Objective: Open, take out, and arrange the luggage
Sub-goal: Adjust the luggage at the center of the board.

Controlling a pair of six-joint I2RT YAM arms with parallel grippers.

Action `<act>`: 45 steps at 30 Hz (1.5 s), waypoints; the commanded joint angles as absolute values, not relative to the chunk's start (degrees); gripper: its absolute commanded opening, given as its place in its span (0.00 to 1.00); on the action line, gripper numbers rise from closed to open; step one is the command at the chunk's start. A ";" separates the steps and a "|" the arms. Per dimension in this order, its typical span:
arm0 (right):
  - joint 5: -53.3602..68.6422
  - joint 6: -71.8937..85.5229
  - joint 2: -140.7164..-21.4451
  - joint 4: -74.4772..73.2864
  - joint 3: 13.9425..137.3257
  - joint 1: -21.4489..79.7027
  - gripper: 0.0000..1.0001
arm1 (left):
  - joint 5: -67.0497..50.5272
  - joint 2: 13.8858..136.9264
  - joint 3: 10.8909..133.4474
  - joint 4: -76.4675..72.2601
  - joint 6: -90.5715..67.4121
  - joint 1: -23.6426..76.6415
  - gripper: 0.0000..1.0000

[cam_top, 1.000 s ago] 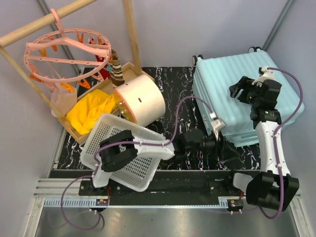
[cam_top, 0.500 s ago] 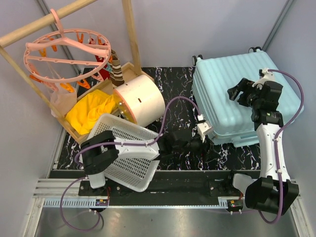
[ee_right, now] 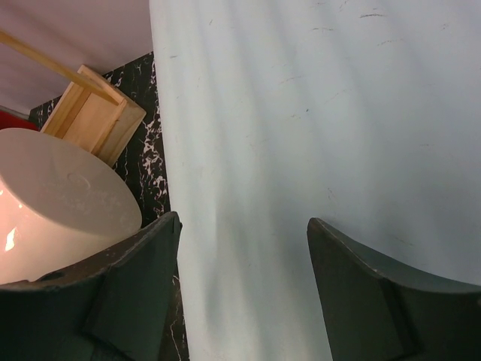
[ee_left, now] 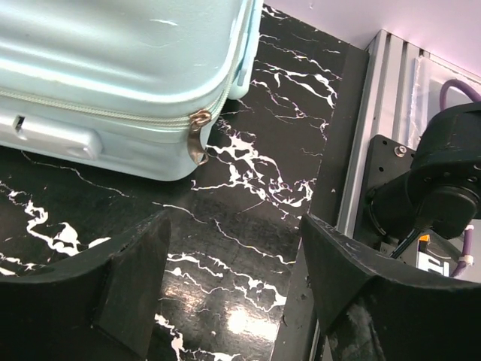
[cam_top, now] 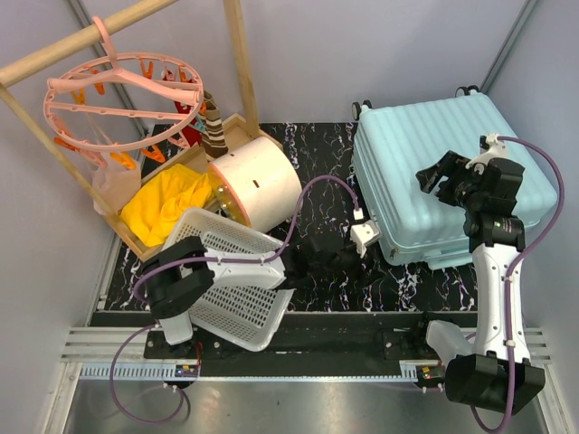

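Note:
The luggage [cam_top: 425, 176] is a pale mint ribbed suitcase lying flat and closed at the right of the marble table. In the left wrist view its front wall [ee_left: 113, 68] shows the closed zip with a metal pull [ee_left: 199, 120] hanging at the corner. My left gripper [cam_top: 369, 249] hovers low over the table just left of that wall, open with nothing between its fingers [ee_left: 237, 256]. Above the lid my right gripper [cam_top: 437, 174] is also open and empty, with the smooth lid [ee_right: 316, 113] below the gap between its fingertips [ee_right: 244, 248].
A white perforated basket [cam_top: 231, 271] lies tilted under my left arm. Behind it stand a cream round box [cam_top: 262, 181] and a wooden crate with yellow cloth [cam_top: 172, 203]. A pink peg hanger [cam_top: 118, 90] hangs from a wooden rack. My right arm's base [ee_left: 436, 195] sits near the rail.
My left gripper has drawn back to the left, away from the suitcase's front edge, and its jaws have widened. The right gripper stayed open over the lid, shifting slightly.

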State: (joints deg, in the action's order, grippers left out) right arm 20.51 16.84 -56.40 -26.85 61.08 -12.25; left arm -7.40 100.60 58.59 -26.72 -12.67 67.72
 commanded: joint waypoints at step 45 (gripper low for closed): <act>19.95 18.28 -53.70 -24.43 60.56 -12.30 0.80 | 2.02 113.74 72.00 -35.77 -23.03 67.68 0.00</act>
State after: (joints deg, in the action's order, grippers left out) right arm 20.08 18.06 -54.59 -26.79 60.69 -12.25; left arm -0.73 116.75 73.28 -26.48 -22.35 68.49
